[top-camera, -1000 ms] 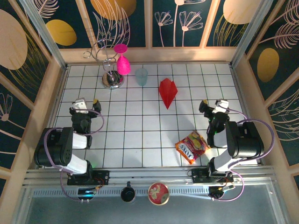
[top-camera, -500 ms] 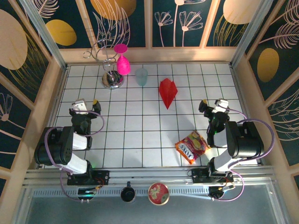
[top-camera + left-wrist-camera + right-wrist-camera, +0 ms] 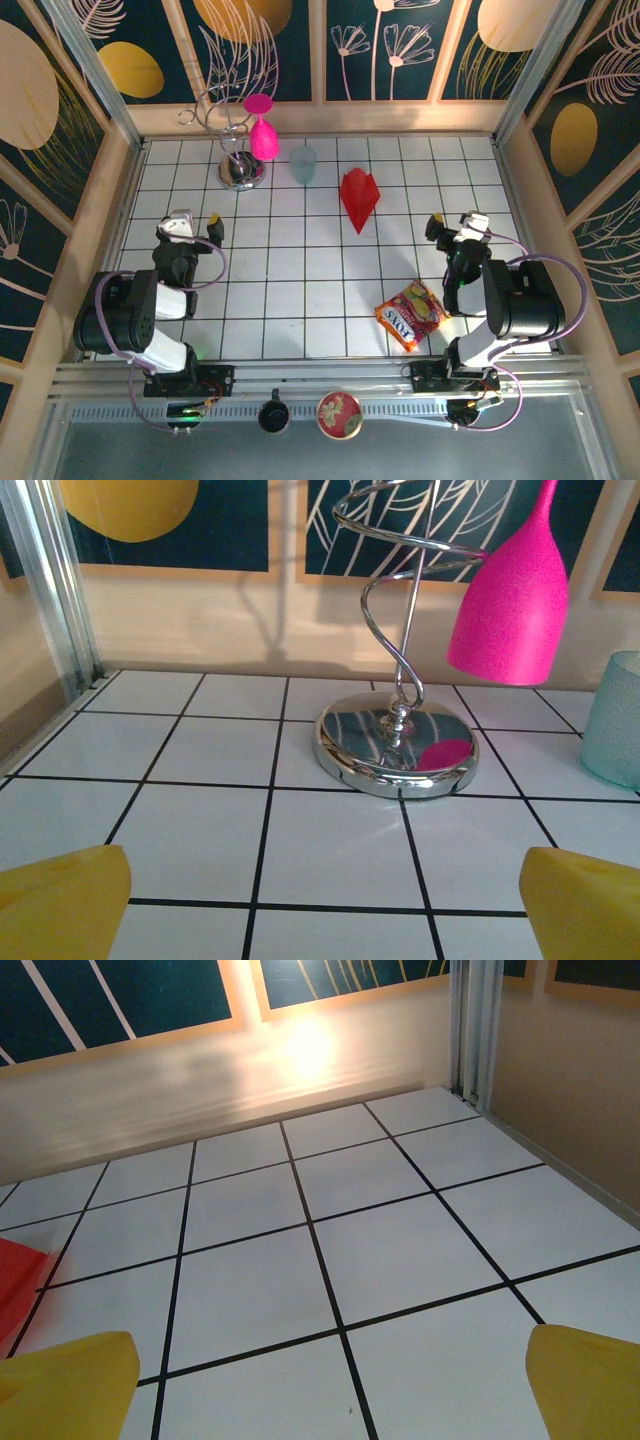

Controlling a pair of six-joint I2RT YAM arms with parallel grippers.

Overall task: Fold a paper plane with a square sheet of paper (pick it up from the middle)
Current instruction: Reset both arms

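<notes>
The white tiled counter (image 3: 300, 290) fills the middle of the top view, with the left arm (image 3: 130, 315) folded back at lower left and the right arm (image 3: 515, 300) at lower right. A chrome stand (image 3: 240, 170) carrying the pink goblet (image 3: 262, 138) sits at upper left, and the snack packet (image 3: 411, 314) lies at lower right. The paper plane (image 3: 359, 197) lies flat at upper centre, its sharp point toward the bottom of the frame, well apart from both tools. A pale cup (image 3: 303, 163) stands between it and the stand. The left tool (image 3: 195, 220) and right tool (image 3: 455, 222) gape wide, holding nothing. The folding looks finished to me. The next move calls for no grasp, only parking the arms.
</notes>
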